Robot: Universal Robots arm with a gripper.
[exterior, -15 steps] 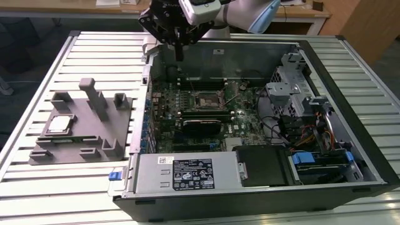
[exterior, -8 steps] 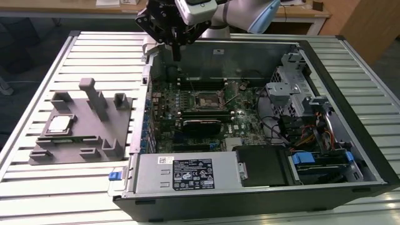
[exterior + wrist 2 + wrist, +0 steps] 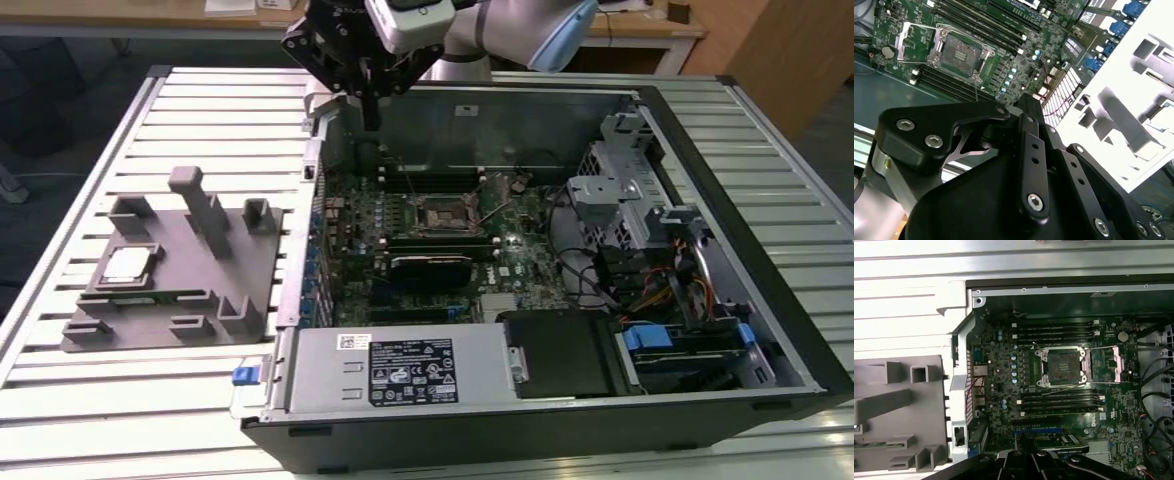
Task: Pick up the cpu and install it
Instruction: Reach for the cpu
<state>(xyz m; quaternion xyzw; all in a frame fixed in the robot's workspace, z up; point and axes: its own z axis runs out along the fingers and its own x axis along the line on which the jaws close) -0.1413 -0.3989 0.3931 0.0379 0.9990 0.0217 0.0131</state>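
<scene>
Cpu [image 3: 127,265], a small flat square chip with a pale silver metal top, lies in the grey moulded fixture [image 3: 200,300] beside the open black computer case [image 3: 534,430]. Black gripper [image 3: 370,120] hangs over the case's wall, well apart from the chip, fingers drawn narrow, holding nothing. Metal-framed motherboard socket [image 3: 1063,367] stands open. Judged: pick-up not begun; a grasp calls for wider jaws, squared over the fixture.

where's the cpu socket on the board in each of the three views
Exterior view: the socket sits mid-board inside the open case, to the exterior view's right of the grey tray.
First wrist view: the socket lies between two banks of memory slots.
Second wrist view: the socket lies between the same slots.
Shared landmark: the tray outside the case wall.
</scene>
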